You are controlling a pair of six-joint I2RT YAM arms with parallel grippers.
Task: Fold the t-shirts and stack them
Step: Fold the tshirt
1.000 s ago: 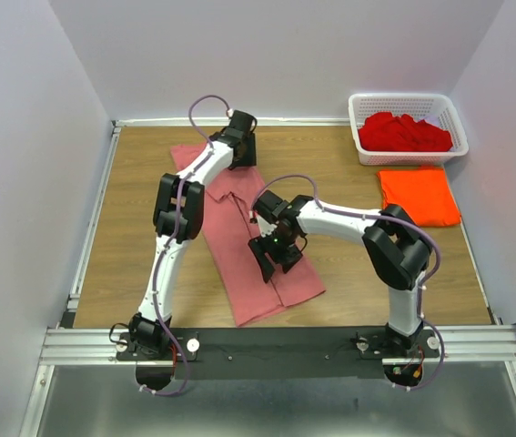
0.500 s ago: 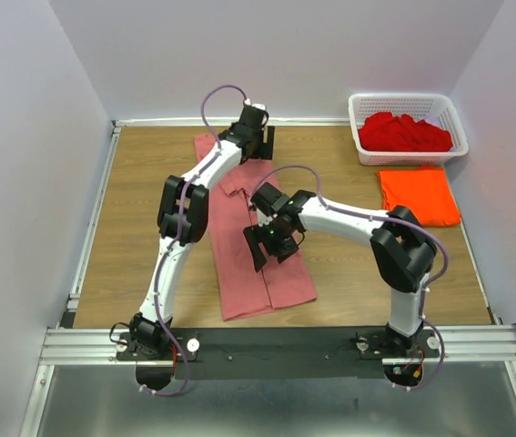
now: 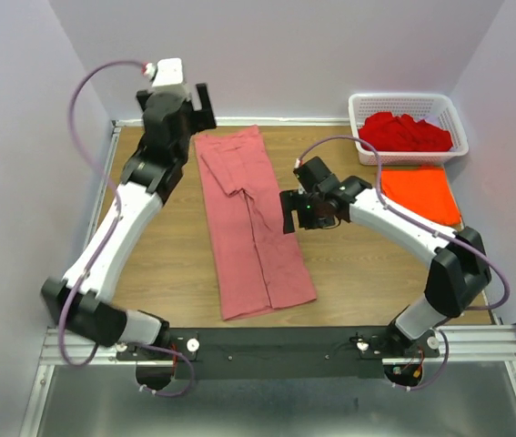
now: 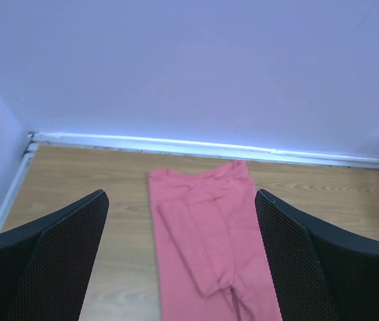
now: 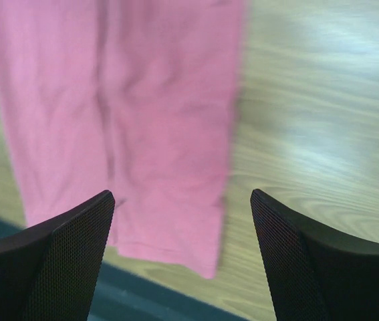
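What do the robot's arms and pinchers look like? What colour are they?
The left arm and right arm are white tubes with chunky black joints. A thin purple cable loops along each. The left gripper and right gripper each have two flat black fingers with a dotted mesh surface.

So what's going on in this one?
Two robot arms are working on a salmon-pink t-shirt, which lies on the table folded lengthways into a long strip. Neither holds it: the left end effector hangs open near the back wall, and the right end effector is open by the shirt's right edge. An orange t-shirt lies folded at the right, in front of a white basket of red t-shirts.
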